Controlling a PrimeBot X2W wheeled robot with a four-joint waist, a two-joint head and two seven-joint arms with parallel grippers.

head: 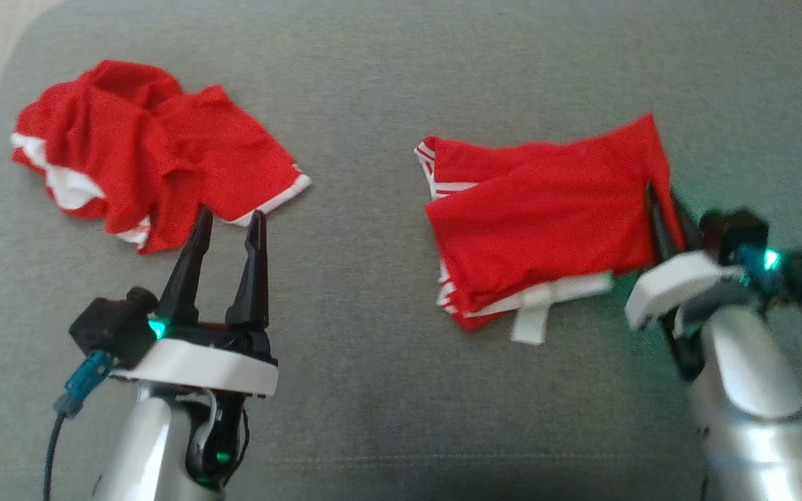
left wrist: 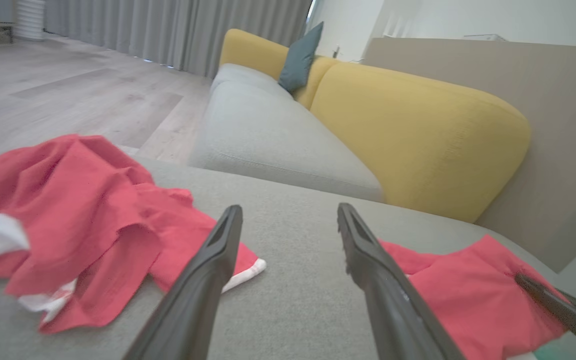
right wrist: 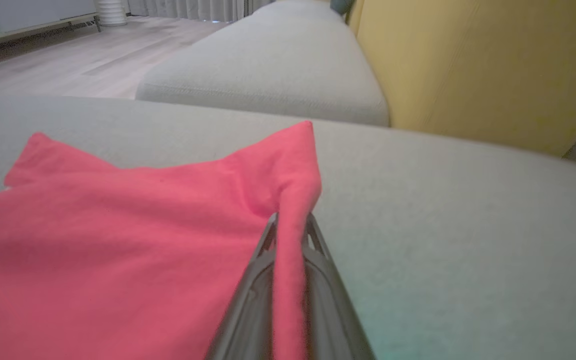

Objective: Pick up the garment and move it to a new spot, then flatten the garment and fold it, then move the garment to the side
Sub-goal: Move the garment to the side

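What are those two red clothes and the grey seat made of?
The folded garment and crumpled garment: thin, matte knit, probably polyester; it drapes and creases softly. The seat: grey woven upholstery, matte, finely textured.

No words, numbers or signs are showing clearly enough to read anywhere in these pictures.

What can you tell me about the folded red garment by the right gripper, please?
The folded red garment looks like soft jersey with white trim showing along its near and left edges. It lies flat in layers on the grey cushion. The right gripper pinches a raised fold at its right edge.
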